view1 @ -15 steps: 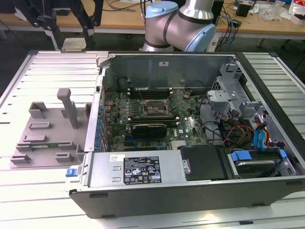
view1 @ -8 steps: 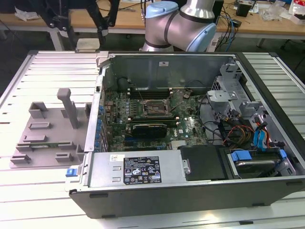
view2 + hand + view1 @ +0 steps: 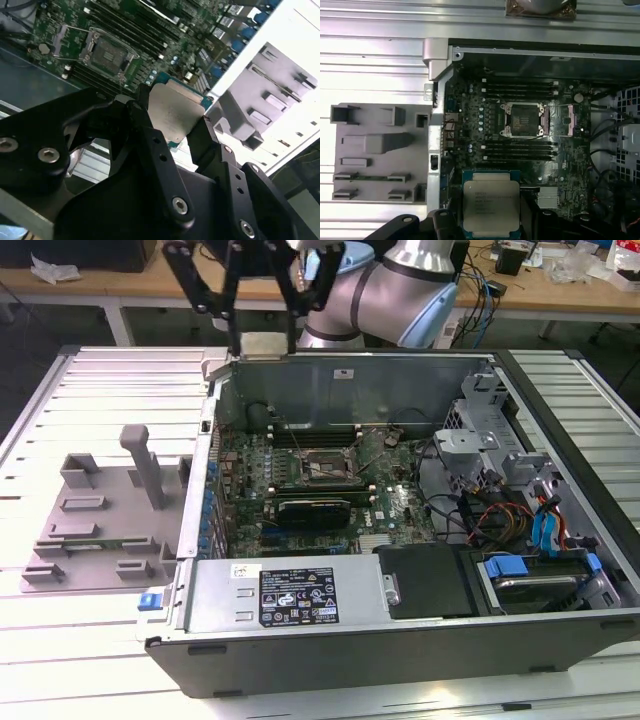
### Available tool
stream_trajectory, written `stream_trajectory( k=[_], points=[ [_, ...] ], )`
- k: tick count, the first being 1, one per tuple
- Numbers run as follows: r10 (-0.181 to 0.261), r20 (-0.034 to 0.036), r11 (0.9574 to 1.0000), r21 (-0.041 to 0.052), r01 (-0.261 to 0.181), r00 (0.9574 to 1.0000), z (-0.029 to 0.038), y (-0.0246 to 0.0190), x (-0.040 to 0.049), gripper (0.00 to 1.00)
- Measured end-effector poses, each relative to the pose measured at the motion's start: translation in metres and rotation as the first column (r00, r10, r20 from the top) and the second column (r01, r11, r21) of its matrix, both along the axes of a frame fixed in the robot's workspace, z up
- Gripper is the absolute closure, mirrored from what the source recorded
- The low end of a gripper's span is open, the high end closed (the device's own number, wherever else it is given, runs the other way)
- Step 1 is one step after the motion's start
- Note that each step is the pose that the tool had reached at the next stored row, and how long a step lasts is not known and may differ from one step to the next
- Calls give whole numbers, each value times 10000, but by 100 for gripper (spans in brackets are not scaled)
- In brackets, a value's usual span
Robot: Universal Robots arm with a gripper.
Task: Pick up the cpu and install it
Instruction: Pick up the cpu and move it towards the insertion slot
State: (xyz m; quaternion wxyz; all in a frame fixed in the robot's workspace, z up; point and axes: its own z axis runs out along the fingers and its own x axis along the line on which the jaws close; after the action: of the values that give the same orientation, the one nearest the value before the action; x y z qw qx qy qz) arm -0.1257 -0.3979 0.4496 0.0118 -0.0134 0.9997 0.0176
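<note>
Gripper (image 3: 176, 119) clamped on cpu (image 3: 172, 107); fingers (image 3: 150, 135) pinch opp. edges, silver top facing both wrist cams. Cpu held aloft above case (image 3: 400, 645), well apart from socket (image 3: 522, 120).

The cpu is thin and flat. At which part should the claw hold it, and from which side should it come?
By two opposite edges, coming along its plane, as the claw does now with the cpu between its fingers. It is a thin flat square, so probably only the edges offer a hold, and the underside stays free.
</note>
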Motion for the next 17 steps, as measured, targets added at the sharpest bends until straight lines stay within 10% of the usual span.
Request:
stream_trajectory(
  k=[9, 17],
  points=[
    [-62, 0, 10000, -1, 62, 10000, -308, 64, 633, 45],
    [-104, 1, 9999, 0, 104, 9999, -532, 84, 969, 45]
  ],
)
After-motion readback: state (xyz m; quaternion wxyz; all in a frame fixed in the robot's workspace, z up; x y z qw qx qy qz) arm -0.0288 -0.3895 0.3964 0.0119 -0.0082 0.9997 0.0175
